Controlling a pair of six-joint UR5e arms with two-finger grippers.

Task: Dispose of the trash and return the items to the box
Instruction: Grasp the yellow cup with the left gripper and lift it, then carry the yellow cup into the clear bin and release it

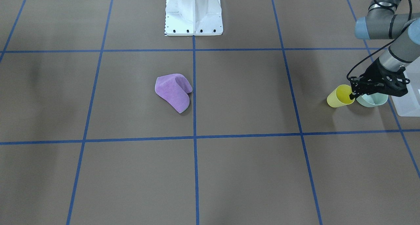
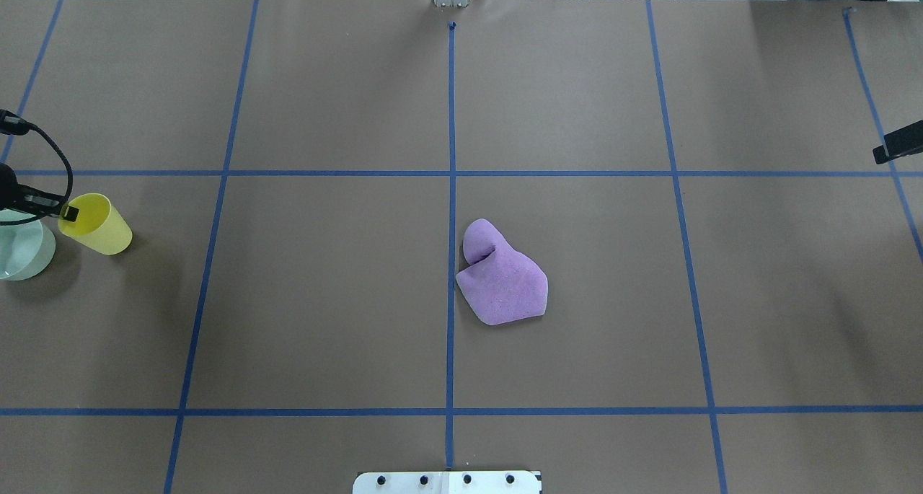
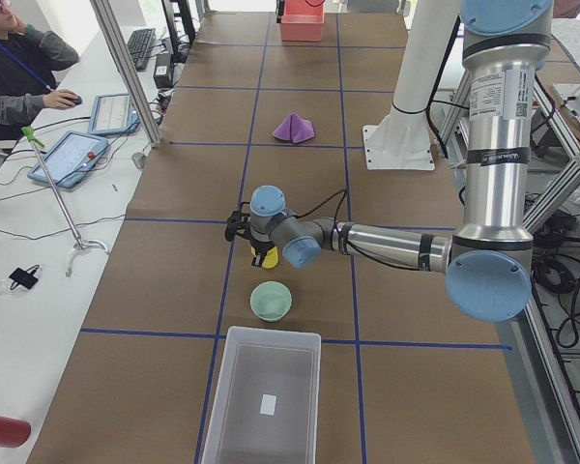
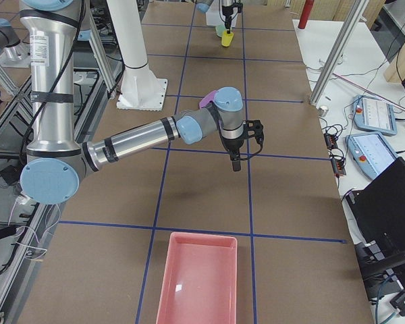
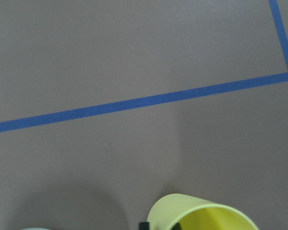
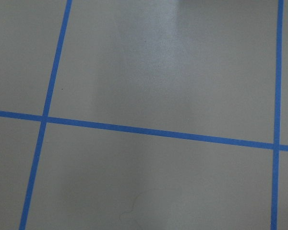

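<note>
The yellow cup [image 1: 339, 96] is tilted, its mouth toward my left gripper [image 1: 353, 94], which is shut on its rim, one finger inside and one outside. The cup also shows in the overhead view [image 2: 97, 225] and at the bottom of the left wrist view [image 5: 201, 216]. The frosted white box [image 3: 261, 396] stands close behind the gripper, at the table's left end [image 1: 408, 101]. My right gripper [image 4: 236, 160] hangs over bare table, far from these. I cannot tell whether it is open or shut.
A mint green cup [image 1: 372, 101] stands upright between the yellow cup and the box. A crumpled purple cloth [image 2: 501, 278] lies near the table's middle. A pink bin [image 4: 199, 283] stands at the table's right end. The white robot base [image 1: 193, 11] is at mid-table.
</note>
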